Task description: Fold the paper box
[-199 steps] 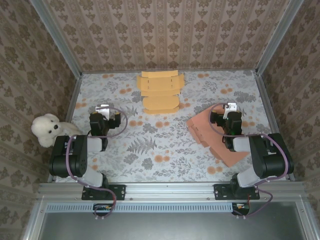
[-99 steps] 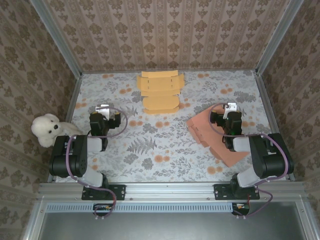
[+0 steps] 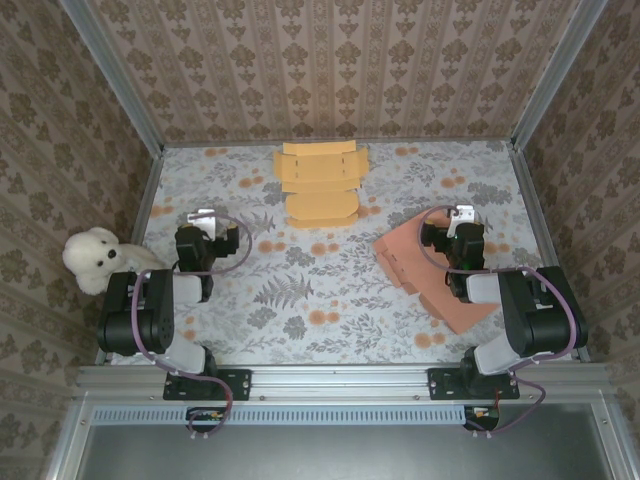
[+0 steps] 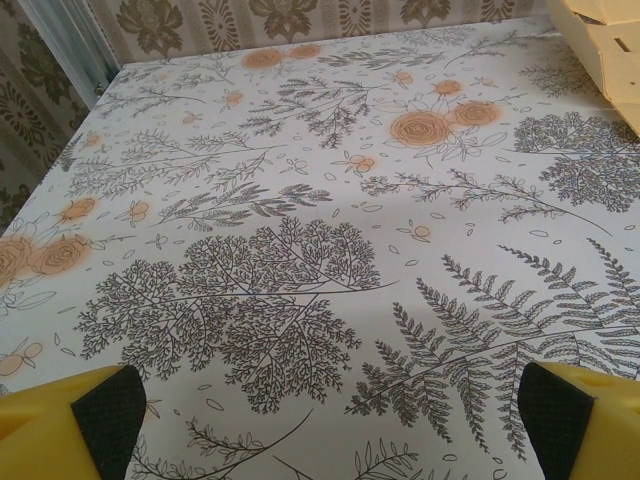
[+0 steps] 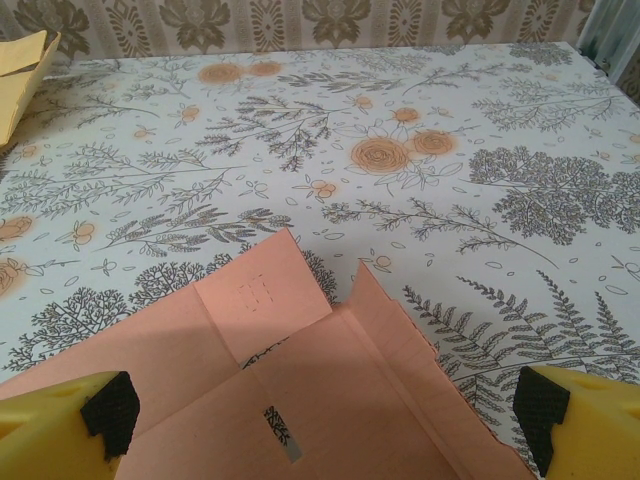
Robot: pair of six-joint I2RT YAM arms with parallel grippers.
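Note:
A flat, unfolded salmon-pink paper box (image 3: 432, 278) lies at the right of the table. My right gripper (image 3: 461, 216) hovers over its far edge, open, with nothing between its pads (image 5: 108, 412). In the right wrist view the pink sheet (image 5: 300, 390) spreads under the open gripper (image 5: 325, 415), with a slot and creases showing. A flat yellow-orange paper box (image 3: 320, 183) lies at the back middle. My left gripper (image 3: 203, 221) is open over bare tablecloth at the left. In the left wrist view, nothing lies between the fingers of that gripper (image 4: 328, 420).
A white plush toy (image 3: 93, 259) sits beyond the table's left edge. Wallpapered walls and metal posts (image 3: 115, 75) enclose the floral table (image 3: 320, 300). A corner of the yellow box (image 4: 606, 42) shows in the left wrist view and a corner (image 5: 22, 72) in the right wrist view.
My left gripper has shifted very slightly to the left. The right arm and both boxes have not moved.

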